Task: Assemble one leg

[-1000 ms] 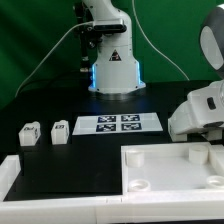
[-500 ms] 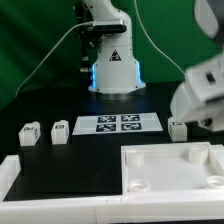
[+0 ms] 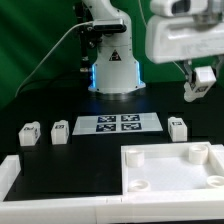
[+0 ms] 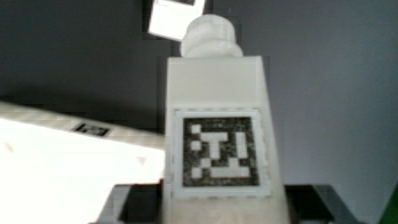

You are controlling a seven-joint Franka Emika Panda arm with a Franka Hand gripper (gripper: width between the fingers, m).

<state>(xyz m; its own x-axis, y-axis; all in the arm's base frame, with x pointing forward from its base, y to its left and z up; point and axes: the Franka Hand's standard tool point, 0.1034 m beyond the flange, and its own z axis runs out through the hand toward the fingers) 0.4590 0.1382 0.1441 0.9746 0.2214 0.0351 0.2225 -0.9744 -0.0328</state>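
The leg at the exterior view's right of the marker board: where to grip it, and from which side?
Probably its two flat opposite sides, from straight above: this leg is block-shaped and sits apart from the marker board, so fingers fit on both sides. The gripper holds another leg now.

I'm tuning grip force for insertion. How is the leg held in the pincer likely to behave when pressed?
The leg looks like rigid moulded plastic, so it is probably stiff and light. Its flat faces are clamped in the pincer, so rolling seems unlikely, though smooth plastic may slip. The narrow ridged tip could catch if misaligned.
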